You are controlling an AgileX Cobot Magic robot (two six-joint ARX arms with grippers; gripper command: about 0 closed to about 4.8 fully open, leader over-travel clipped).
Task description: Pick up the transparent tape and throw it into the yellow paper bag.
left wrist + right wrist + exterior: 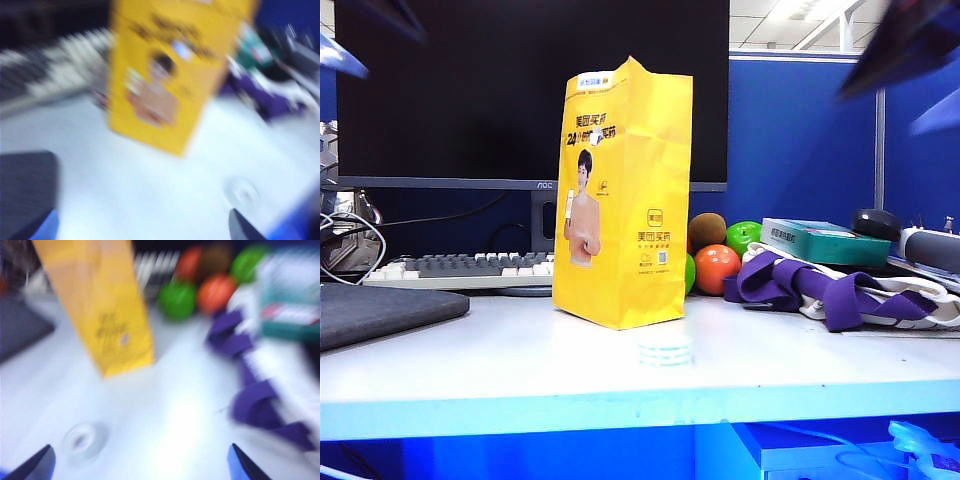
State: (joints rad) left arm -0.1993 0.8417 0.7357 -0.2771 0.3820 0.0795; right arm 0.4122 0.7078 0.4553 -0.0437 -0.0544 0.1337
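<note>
the tape [665,350] lies flat on the table [500,370] just before the upright bag [625,200], so both grippers, left [145,227] and right [140,462], hang high on either side of it, spread wide and empty, ready to descend.

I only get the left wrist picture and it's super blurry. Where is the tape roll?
Observer: The transparent tape lies flat on the white table, just in front of the yellow paper bag.
Operator: Is the bag standing up?
Observer: Yes, upright, with its top open.
Operator: What's behind it?
Observer: An orange ball and green balls, beside a purple strap.
Operator: Are the grippers holding anything?
Observer: No. The left gripper and right gripper are both open, above the table.
</note>
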